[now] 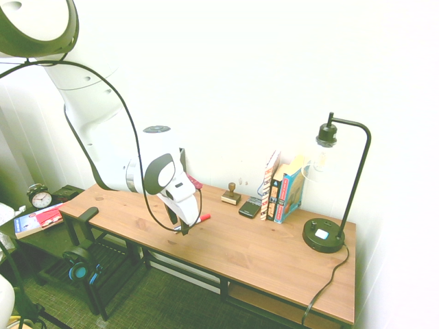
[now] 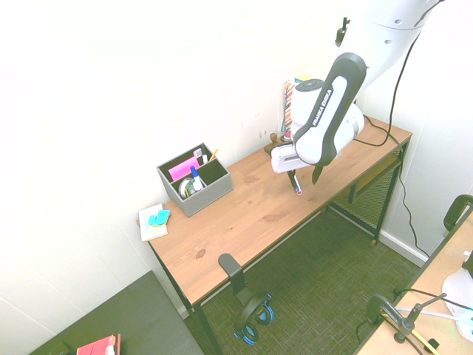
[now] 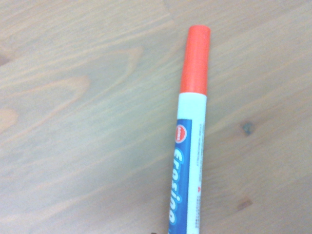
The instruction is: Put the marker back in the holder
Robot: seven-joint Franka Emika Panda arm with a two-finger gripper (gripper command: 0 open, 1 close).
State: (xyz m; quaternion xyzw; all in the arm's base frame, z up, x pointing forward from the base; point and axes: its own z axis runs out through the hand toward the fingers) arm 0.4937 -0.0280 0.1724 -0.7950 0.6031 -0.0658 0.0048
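- End effector [image 2: 305, 180]: pointing down, low over the brown wooden tabletop [image 1: 267, 257]. You have its fingers apart w/ a visible gap, approx. part-open to wide; marker is at the fingers. Contact w/ it: cannot tell. No lift seen.
- Slim white-barrelled marker w/ red cap and blue label [image 3: 192, 131]: lying on tabletop, outside the holder. Your wrist view shows cap and part of barrel; other end out of that view.
- Grey rectangular open-top organizer box w/ sloped side [image 2: 207, 197]: upright on tabletop, well apart from marker. Contents incl. bright pink item [image 2: 183, 168], blue-capped white marker [image 2: 196, 177] and yellow-orange pencil [image 2: 213, 155].
- Pale notepad [image 2: 153, 231] w/ cyan sticky notes [image 2: 159, 218]: beside organizer, nr. tabletop end.
- Wall side of tabletop, your 1st ext. view: small brown wooden stamp [image 1: 231, 195]; small black rectangular device [image 1: 250, 207] next to it; then upright colourful books [image 1: 282, 195].
- Black metal desk lamp w/ round base [image 1: 324, 236]: nr. far end, past books.
- Black headphones w/ blue trim [image 2: 253, 314]: below tabletop's front edge.
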